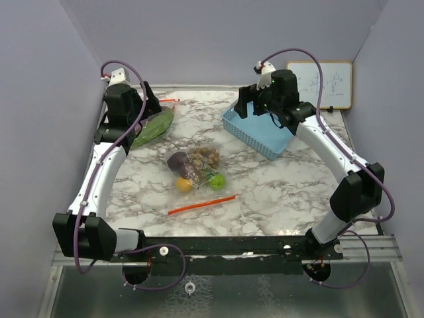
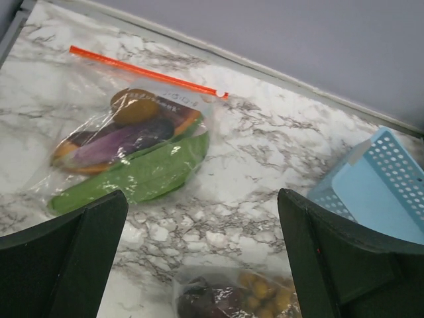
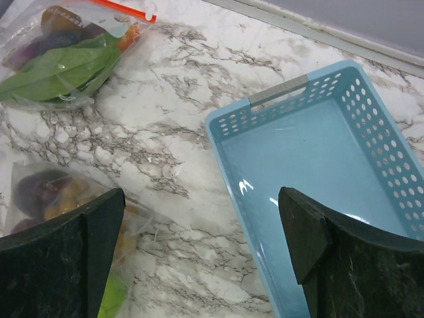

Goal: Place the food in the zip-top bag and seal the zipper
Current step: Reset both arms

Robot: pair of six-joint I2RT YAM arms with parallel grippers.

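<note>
A clear zip-top bag lies mid-table holding food: a brown grape bunch, a purple fruit, a yellow one and a lime-green one. Its orange zipper strip points toward the arms. A second zip-top bag at the back left holds a long green leafy vegetable and purple and orange pieces, with its zipper at the far side. My left gripper hovers open above the marble between the two bags. My right gripper hangs open over the left rim of the basket.
A blue mesh basket stands empty at the back right, also seen as the basket under the right wrist. A small whiteboard leans against the back right wall. Grey walls close in the marble table on three sides.
</note>
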